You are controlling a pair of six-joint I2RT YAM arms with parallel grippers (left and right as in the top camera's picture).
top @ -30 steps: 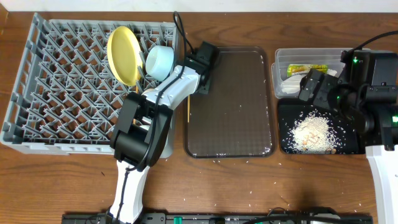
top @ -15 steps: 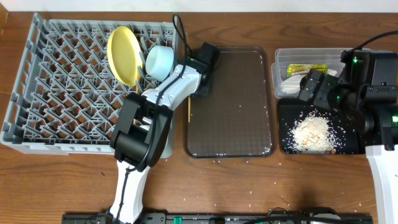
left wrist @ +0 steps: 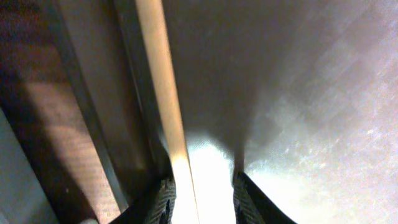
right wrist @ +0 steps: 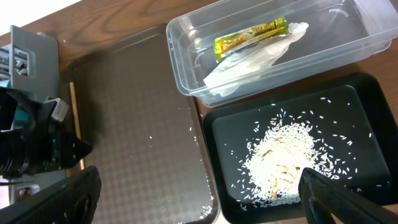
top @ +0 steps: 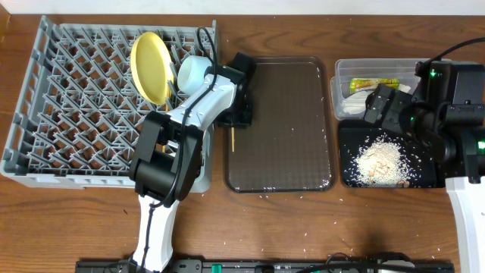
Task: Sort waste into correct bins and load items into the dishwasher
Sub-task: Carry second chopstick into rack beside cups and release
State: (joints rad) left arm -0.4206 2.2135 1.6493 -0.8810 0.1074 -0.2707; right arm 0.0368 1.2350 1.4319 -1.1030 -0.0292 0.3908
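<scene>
serving tray [top: 288,129]: dark brown, flat mid-table | table [top: 76,220]: wood | tray surface: apparently textured

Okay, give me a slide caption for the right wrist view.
Wrapper and napkin in the clear tub, rice scraps on the black tray beside it.

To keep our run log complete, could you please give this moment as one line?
left gripper: open, straddling chopstick at brown tray edge | right gripper: open, empty
</scene>
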